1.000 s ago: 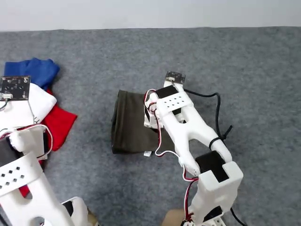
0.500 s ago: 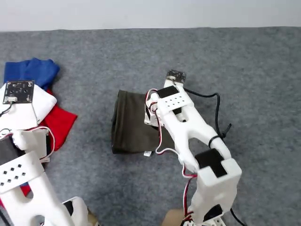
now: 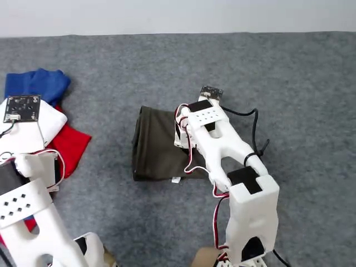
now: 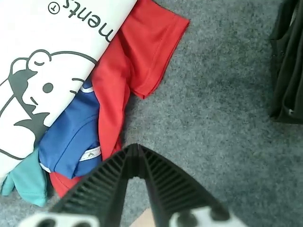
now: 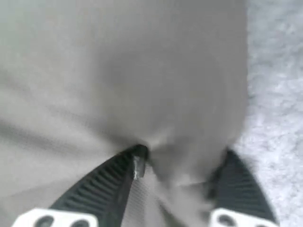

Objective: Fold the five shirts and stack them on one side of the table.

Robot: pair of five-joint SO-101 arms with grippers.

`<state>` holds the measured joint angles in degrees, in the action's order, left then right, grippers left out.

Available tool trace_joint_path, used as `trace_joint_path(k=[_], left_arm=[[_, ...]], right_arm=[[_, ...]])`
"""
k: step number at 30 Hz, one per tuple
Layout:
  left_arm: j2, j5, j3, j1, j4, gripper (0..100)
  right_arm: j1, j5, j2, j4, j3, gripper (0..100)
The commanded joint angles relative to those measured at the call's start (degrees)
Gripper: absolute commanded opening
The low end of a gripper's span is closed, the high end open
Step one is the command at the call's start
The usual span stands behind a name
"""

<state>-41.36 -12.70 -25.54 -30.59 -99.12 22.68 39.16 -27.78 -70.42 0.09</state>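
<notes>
A dark olive shirt (image 3: 153,147) lies folded in the middle of the grey table. My right gripper (image 5: 182,170) is pressed down on it near its right edge, open, with a ridge of the olive cloth (image 5: 118,71) bunched between the fingers. At the table's left edge lies a pile: a white printed shirt (image 3: 33,125) on top, a red shirt (image 3: 72,144) under it and a blue shirt (image 3: 39,83) behind. The left wrist view also shows a teal shirt (image 4: 23,182) in that pile. My left gripper (image 4: 137,150) hovers shut and empty beside the red shirt (image 4: 142,52).
The table is covered in grey carpet (image 3: 300,83), bare at the back and on the right. A black cable (image 3: 253,125) loops off the right arm. The left arm (image 3: 28,200) stands over the near left corner.
The right arm has shifted slightly to the right over the olive shirt. The left arm sank a little toward the pile, then held still.
</notes>
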Motion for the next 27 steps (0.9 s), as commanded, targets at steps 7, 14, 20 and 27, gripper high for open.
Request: trace_joint_path(k=[7, 14, 20, 27], left_arm=[[-1.05, -0.44, 0.57, 0.18, 0.88, 0], [-1.05, -0.44, 2.42, 0.18, 0.7, 0], [-1.05, -0.44, 4.97, 0.18, 0.44, 0], [-1.05, -0.35, 4.79, 0.35, 0.44, 0]], right_arm=[[-0.75, -4.48, -0.22, -5.49, -3.87, 0.9], [-8.57, -20.75, 8.48, -11.21, -5.71, 0.9], [-16.04, -50.46, 11.3, -5.41, -5.71, 0.9], [-21.93, -72.53, 11.12, 5.58, -5.71, 0.9]])
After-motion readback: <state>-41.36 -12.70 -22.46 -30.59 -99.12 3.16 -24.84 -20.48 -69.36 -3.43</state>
